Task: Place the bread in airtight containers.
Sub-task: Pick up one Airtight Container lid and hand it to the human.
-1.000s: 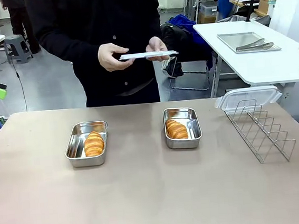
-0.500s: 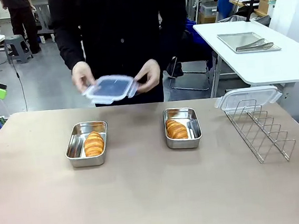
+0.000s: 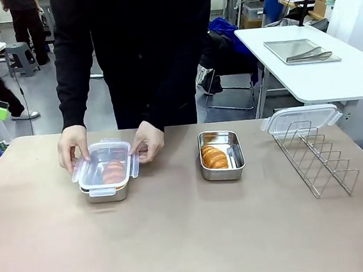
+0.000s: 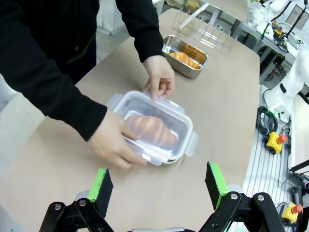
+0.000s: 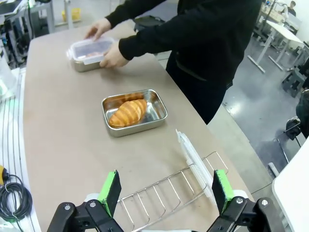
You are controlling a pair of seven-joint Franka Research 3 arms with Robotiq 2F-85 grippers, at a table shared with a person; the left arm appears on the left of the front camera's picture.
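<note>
Person's hands seat the clear white-rimmed plastic lid on the shiny steel pan near the table's far-left edge; all latches should be pressed evenly; both grippers idle, jaws apart.

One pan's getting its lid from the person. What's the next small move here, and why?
Probably fetch the spare lid leaning on the wire rack with the right gripper, which is open and nearest it. The second pan holds a croissant but stands uncovered, while the person's hands are busy pressing the lid onto the first pan.
</note>
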